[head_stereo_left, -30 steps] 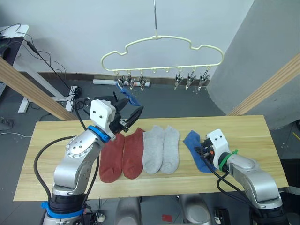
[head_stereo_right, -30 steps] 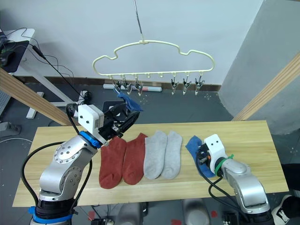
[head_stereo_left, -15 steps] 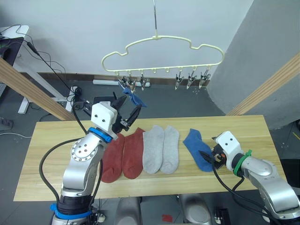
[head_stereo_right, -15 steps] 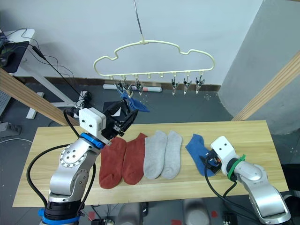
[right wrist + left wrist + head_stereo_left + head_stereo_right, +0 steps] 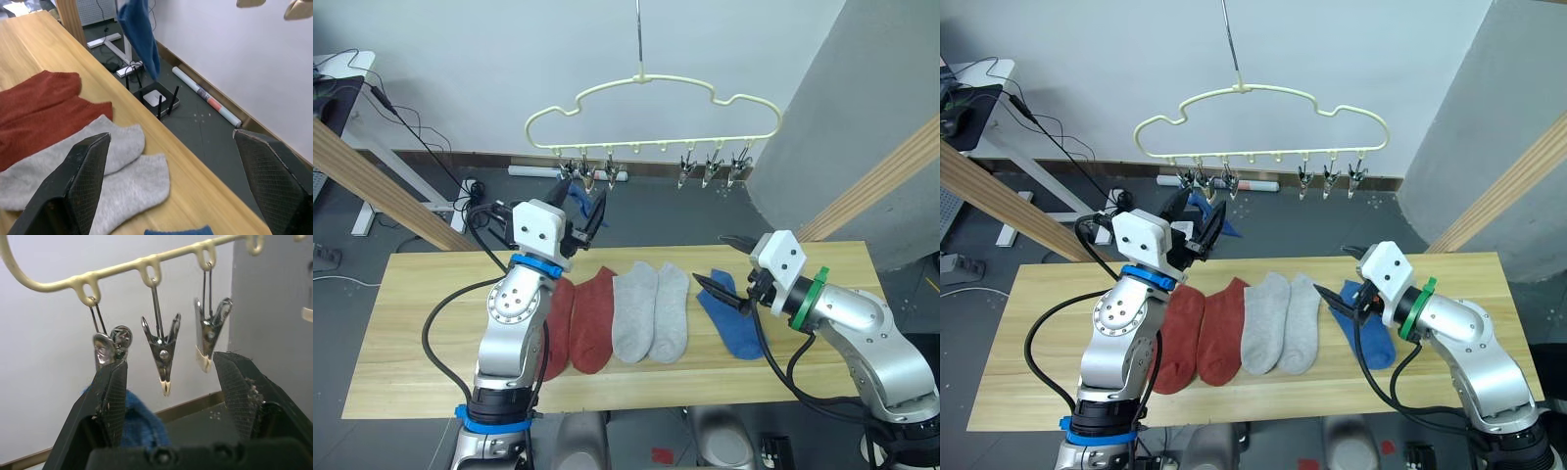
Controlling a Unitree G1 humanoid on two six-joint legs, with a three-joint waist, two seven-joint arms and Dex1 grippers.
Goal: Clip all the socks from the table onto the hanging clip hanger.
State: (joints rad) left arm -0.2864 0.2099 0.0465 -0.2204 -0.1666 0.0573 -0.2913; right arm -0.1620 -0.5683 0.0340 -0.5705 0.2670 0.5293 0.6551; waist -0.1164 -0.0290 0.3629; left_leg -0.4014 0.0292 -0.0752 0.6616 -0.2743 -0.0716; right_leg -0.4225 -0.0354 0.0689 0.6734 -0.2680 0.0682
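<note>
two rust-red socks (image 5: 576, 318), two grey socks (image 5: 651, 311), two blue socks (image 5: 734, 323)

A lab: loose cables (image 5: 431, 147), wooden frame beams (image 5: 382, 191).

Pale-yellow clip hanger (image 5: 651, 108); beneath it, light-wood table (image 5: 431, 333) carries rust-red socks (image 5: 578, 318), light grey socks (image 5: 649, 311), blue sock (image 5: 734, 328); another blue sock (image 5: 1206, 213) beneath hanger.

No words, numbers, labels or brand marks can be read anywhere. The socks, the table and the hanger carry no writing that can be made out.
</note>
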